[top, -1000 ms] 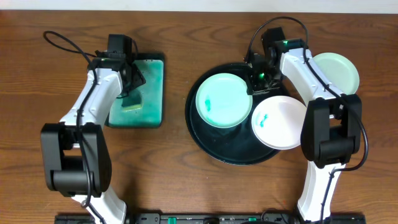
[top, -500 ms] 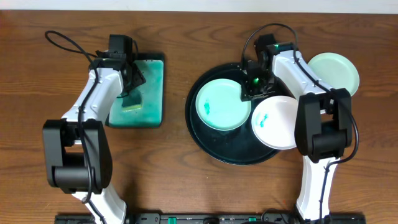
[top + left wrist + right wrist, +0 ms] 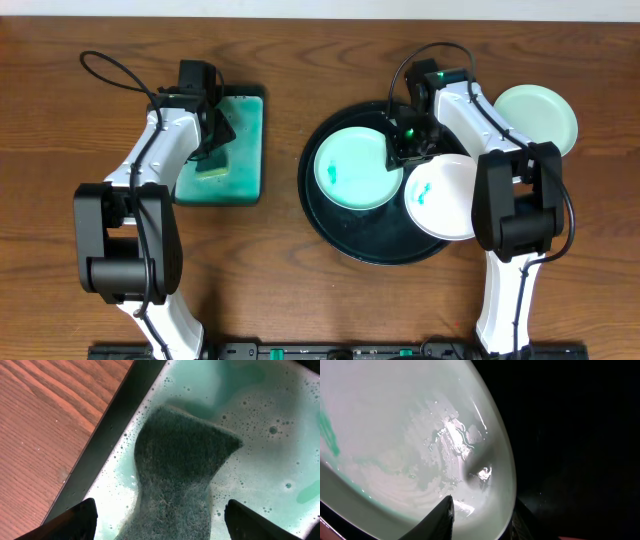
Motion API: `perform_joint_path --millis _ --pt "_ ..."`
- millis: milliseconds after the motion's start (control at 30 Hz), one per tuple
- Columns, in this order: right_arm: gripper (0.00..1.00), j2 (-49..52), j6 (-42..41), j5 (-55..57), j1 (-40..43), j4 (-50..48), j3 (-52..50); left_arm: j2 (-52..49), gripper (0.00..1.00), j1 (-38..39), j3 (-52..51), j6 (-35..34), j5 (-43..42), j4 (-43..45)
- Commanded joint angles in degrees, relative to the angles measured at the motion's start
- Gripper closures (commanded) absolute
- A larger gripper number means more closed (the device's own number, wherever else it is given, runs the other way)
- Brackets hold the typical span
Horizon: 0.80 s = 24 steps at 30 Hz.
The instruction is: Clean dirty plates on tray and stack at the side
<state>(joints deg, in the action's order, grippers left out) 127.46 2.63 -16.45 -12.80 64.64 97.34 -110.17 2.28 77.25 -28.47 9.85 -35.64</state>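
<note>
R gripper (image 3: 408,141) moved to plate (image 3: 345,172) rim, fingers parted astride for a lift, I judged; L gripper (image 3: 160,521) gaped over sponge (image 3: 175,467).

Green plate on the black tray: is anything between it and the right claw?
Nothing visible stands between them. The right gripper is at the green plate, with its open fingers on either side of the plate's rim. Only the black tray lies beneath.
</note>
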Motion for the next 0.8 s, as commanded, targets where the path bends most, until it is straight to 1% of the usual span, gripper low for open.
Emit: perform_joint_path --millis 0,167,300,400,467,567,600,633,700,767 --pt "0.67 0.07 -3.1 -0.07 -0.92 0.24 -1.38 -0.96 0.18 -0.39 -0.44 0.39 1.36 -0.15" --pt "0.67 0.07 -3.02 -0.04 -1.46 -0.15 -1.95 -2.8 0.19 -0.39 -0.44 0.39 1.33 0.57" --pt "0.68 0.07 -3.02 -0.04 -1.51 -1.49 -1.95 -4.81 0.34 -0.39 -0.46 0.37 0.96 0.92" --pt "0.68 0.07 -3.02 -0.04 -1.51 -2.05 -1.95 -5.7 0.43 -0.39 -0.44 0.42 -1.4 0.98" --pt "0.67 0.07 -3.02 -0.02 -1.51 -2.14 -1.95 -5.7 0.45 -0.39 -0.44 0.39 -2.38 1.07" --pt "0.67 0.07 -2.99 -0.02 -1.55 -2.16 -1.95 -5.7 0.46 -0.39 -0.44 0.42 -2.36 1.25" --pt "0.67 0.07 -2.99 -0.02 -1.55 -2.16 -1.95 -5.7 0.48 -0.39 -0.44 0.42 -2.36 1.25" --pt "0.68 0.07 -2.99 -0.02 -1.55 -2.19 -1.95 -5.7 0.51 -0.39 -0.44 0.42 -2.36 1.27" --pt "0.68 0.07 -2.99 -0.02 -1.55 -2.32 -1.95 -5.7 0.64 -0.39 -0.44 0.46 -2.34 1.42" --pt "0.71 0.07 -2.99 -0.02 -1.55 -2.54 -1.95 -5.66 0.85 -0.39 -0.44 1.53 -2.29 1.73"
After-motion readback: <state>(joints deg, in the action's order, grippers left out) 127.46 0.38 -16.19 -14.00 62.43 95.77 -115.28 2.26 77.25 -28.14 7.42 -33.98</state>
